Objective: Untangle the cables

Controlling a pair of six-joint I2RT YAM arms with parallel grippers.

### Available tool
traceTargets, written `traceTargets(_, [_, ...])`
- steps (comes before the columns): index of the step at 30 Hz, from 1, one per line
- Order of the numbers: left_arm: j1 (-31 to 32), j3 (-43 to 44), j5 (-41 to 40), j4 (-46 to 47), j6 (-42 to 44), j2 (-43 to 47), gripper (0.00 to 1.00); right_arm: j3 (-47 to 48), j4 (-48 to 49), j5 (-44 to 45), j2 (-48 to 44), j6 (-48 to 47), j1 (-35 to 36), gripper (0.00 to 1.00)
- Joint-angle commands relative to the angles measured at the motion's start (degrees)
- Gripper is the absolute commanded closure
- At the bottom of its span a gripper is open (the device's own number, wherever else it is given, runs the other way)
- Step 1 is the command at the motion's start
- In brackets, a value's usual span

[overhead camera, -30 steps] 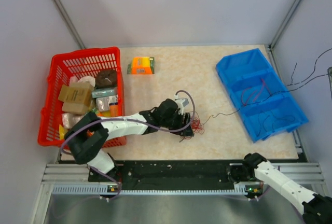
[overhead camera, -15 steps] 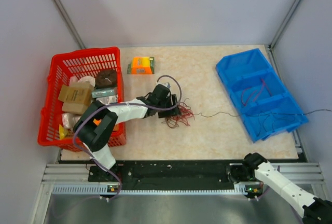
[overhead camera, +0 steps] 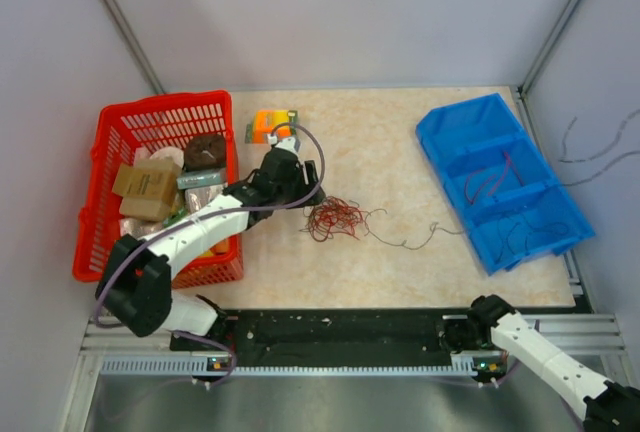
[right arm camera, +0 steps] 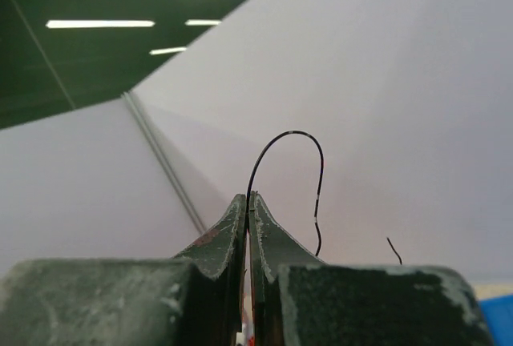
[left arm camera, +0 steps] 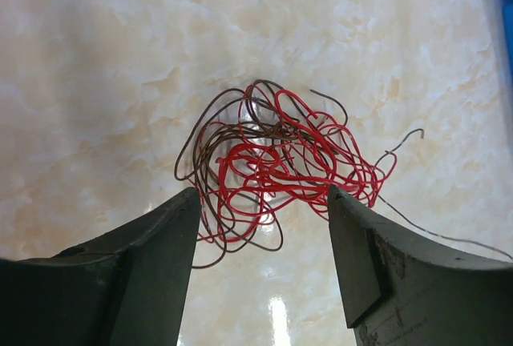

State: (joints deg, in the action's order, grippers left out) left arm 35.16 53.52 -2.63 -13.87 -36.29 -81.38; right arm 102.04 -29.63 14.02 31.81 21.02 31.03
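Left jaws open, empty; cable bundle (overhead camera: 335,220) on worktop (overhead camera: 400,142) at their 4 o'clock. Right jaws closed on thin black cable (right arm camera: 321,170).

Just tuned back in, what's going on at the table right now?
The left gripper hangs open above the cables, a red and brown tangle lying on the table; it grips nothing. The right gripper is shut on a thin dark wire and points upward, away from the tangle. The bundle is not yet pulled apart.
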Motion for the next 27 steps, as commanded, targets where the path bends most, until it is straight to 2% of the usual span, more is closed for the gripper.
traceTargets(1, [-0.44, -0.51, 4.37, 0.5, 5.17, 8.24, 0.31, -10.07, -1.13, 1.91, 2.81, 0.24, 0.53, 1.0])
traceTargets(6, [-0.44, -1.49, 13.25, 5.78, 8.25, 15.98, 0.31, -28.69, -1.83, -8.73, 6.85, 6.75, 0.44, 1.0])
traceTargets(9, [-0.44, 2.02, 16.86, 2.72, 9.39, 17.48, 0.3, -41.09, -2.37, -12.16, 9.13, 9.91, 0.44, 1.0])
traceTargets(14, [-0.44, 11.24, 19.68, -3.7, 13.0, 16.18, 0.28, -56.13, 0.87, -19.9, 15.37, 11.77, 0.61, 1.0])
traceTargets(17, [-0.53, 16.17, 17.4, -5.47, 14.31, 15.2, 0.28, -60.02, 2.46, -18.33, 18.45, 10.2, 1.49, 1.0])
traceTargets(22, [-0.53, 20.04, 14.5, -6.26, 17.13, 14.59, 0.28, -61.08, 4.92, -16.48, 24.6, 8.95, 2.28, 1.0])
traceTargets(27, [-0.53, 15.05, 12.22, -3.89, 20.38, 17.48, 0.29, -62.48, 9.22, -6.83, 28.82, 13.35, 2.28, 0.99])
